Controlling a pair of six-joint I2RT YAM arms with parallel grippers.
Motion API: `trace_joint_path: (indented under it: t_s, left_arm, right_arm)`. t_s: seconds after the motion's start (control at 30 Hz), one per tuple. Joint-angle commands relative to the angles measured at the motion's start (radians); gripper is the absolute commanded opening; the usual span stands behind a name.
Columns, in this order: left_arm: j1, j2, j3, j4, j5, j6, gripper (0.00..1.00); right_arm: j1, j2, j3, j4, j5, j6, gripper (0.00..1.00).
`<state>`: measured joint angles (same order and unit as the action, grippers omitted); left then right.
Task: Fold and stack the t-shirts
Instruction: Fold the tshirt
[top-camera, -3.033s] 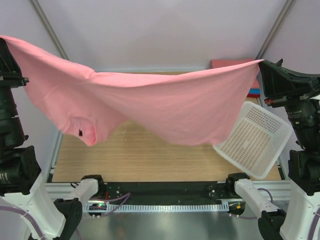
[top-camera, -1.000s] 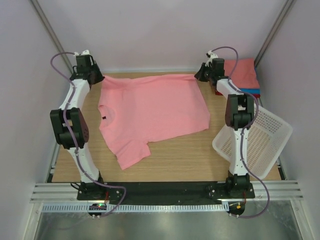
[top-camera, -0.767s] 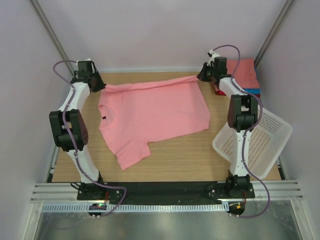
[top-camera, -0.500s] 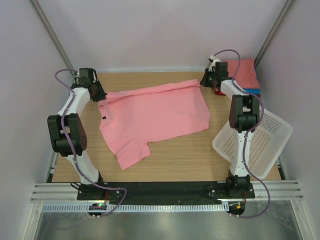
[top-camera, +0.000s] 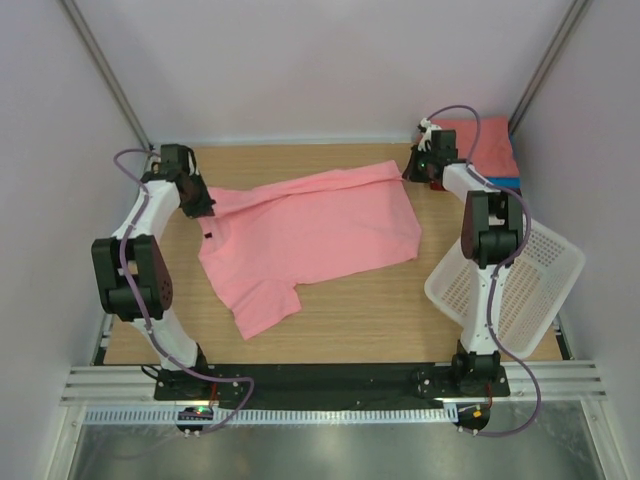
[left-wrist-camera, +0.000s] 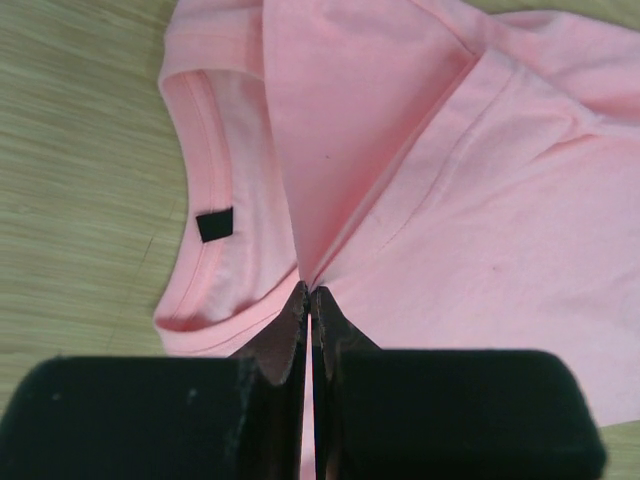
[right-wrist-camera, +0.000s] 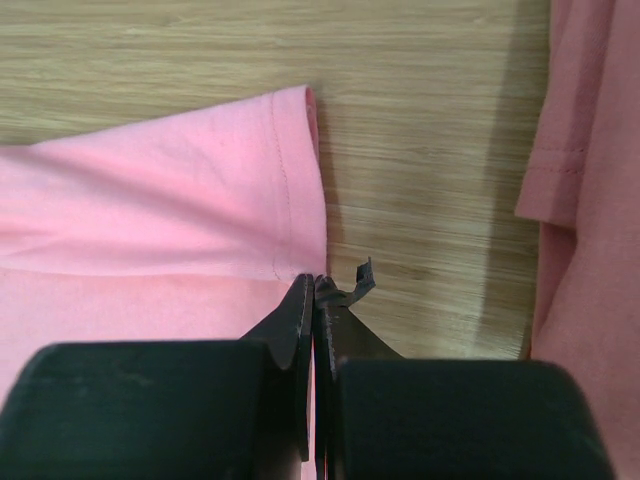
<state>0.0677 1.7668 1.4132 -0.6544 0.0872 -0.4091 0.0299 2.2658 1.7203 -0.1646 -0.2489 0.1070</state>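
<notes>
The wooden surface (top-camera: 350, 320) carries one pink t-shirt (top-camera: 310, 235), spread flat across its middle with the collar (left-wrist-camera: 205, 150) toward my left arm and the hem toward my right. Its far long edge is raised off the wood and drawn a little toward the near side. I judge this to be the start of the first lengthwise fold, with both corners held so that the edge stays straight as it goes over.

The white mesh basket (top-camera: 520, 275) sits tilted at the right side, apart from the shirt. In the far right corner, just beyond my right arm, lies the stack of folded t-shirts (top-camera: 485, 135). It is coral on top with slivers of blue and red below, and I cannot tell how many it holds.

My left hand (left-wrist-camera: 308, 290) is pressed together on a pinch of pink cloth at the shoulder, just beside the collar. My right hand (right-wrist-camera: 313, 280) is likewise pressed together, on the hem corner (right-wrist-camera: 295, 170).

The far sleeve is lost under the raised cloth. A black label (left-wrist-camera: 214, 224) shows inside the collar, but I cannot make out whether it carries any print.
</notes>
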Motion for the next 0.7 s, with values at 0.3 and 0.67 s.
trace_joint_path:
  t_s: [0.3,0.67]
  left_arm:
    - [-0.005,-0.073,0.015,-0.123,-0.041,0.020,0.00]
    - [-0.028,-0.101,-0.135,-0.125,-0.023,-0.016,0.00]
  right_arm:
    - [-0.004,-0.160,-0.062,0.033,0.030,-0.039,0.01]
    - [-0.005,-0.160,-0.149,0.062,0.040,-0.055,0.01]
